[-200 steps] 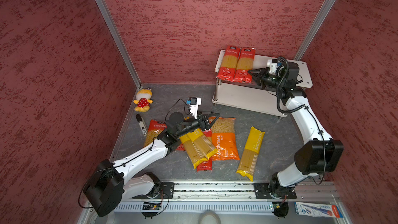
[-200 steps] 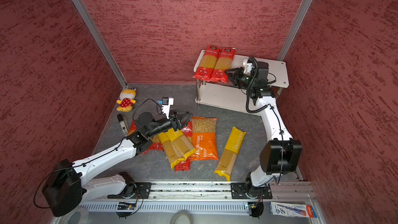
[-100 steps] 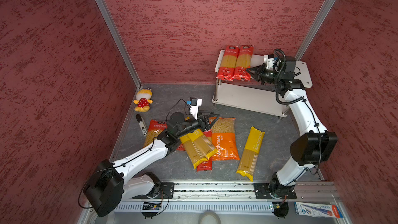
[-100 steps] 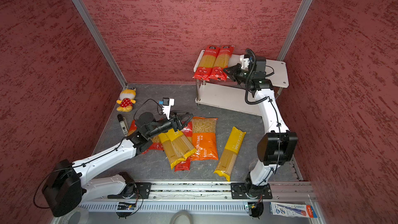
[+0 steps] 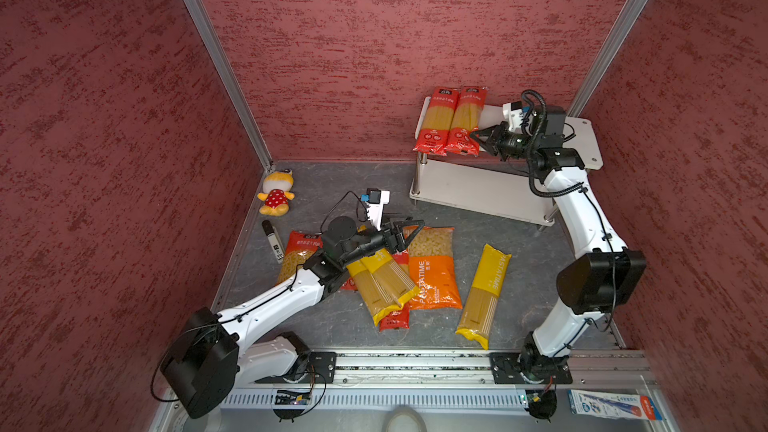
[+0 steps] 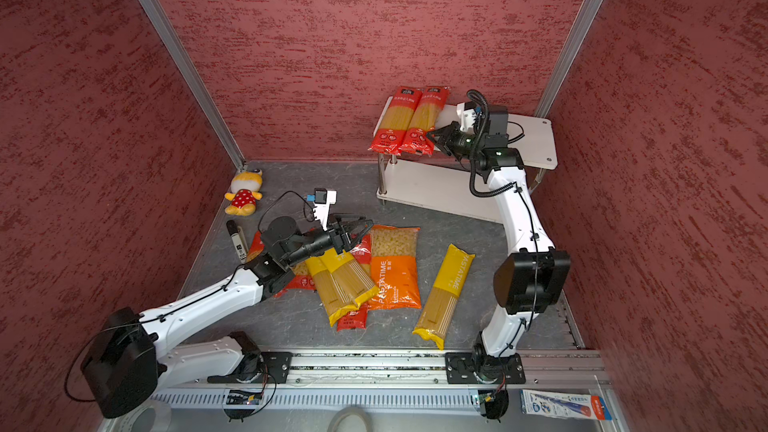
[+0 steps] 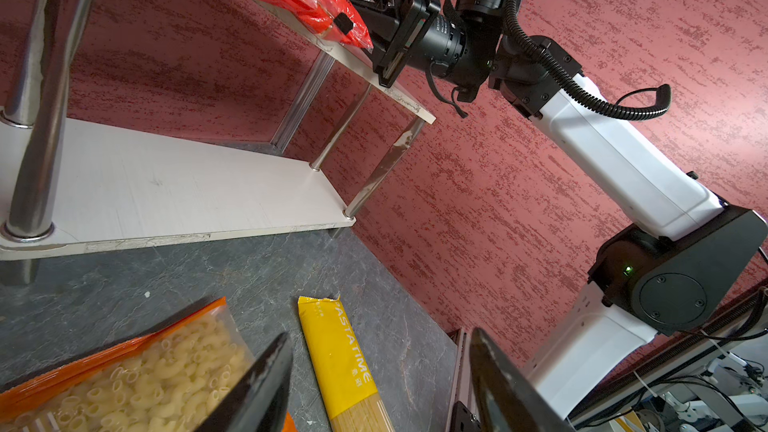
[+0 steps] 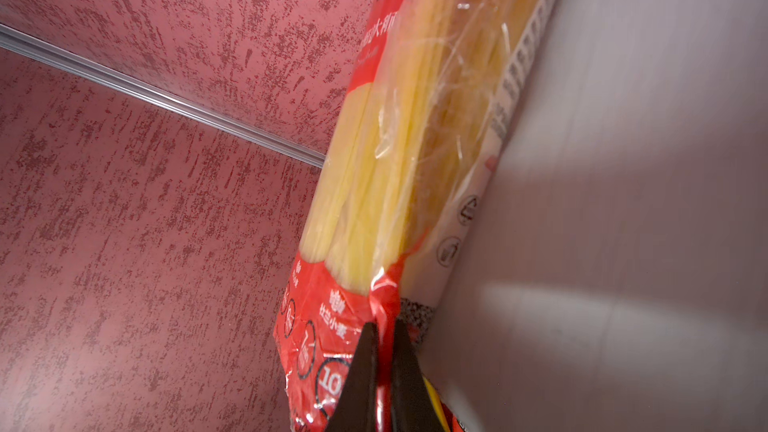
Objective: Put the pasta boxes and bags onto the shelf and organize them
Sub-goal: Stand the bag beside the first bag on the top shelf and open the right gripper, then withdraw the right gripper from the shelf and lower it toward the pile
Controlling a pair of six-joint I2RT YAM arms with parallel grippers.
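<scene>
Both top views, read left to right, positions taken from the shelf point(image 5: 478, 195).

- Plush toy point(image 5: 274, 197): well left of shelf, at the back corner.
- Marker point(image 5: 272, 241): left of shelf and further forward, beside a curly bag point(image 5: 297, 253) that the left arm point(image 5: 270, 305) partly covers.
- Left gripper point(image 5: 411, 228): hovers in front of shelf's left end, jaws apart, nothing between them. Left wrist view confirms the gap; both fingers point(image 7: 266, 380) are clear of the bags below.
- Yellow pair point(image 5: 384, 284): under that gripper, side by side and slanted. They lie across a buried red bag point(image 5: 395, 320), of which only the lower end shows.
- Orange bag point(image 5: 434, 280): touches the pair's right side, lying flat in front of shelf's left half.
- Lone yellow bag point(image 5: 484, 292): apart from the orange bag, in front of shelf's middle.
- Shelf's top board, left end: left red bag point(image 5: 434, 124) and right red bag point(image 5: 465, 126), touching, both overhanging the front edge.
- Right gripper point(image 5: 477, 135): over the top board at the right red bag's lower right corner, closed. Right wrist view shows its fingertips point(image 8: 365, 351) pinching a fold of that bag's red film.
- Flat pack point(image 5: 611, 405): well in front of shelf's right end, beyond the rail point(image 5: 415, 361).
</scene>
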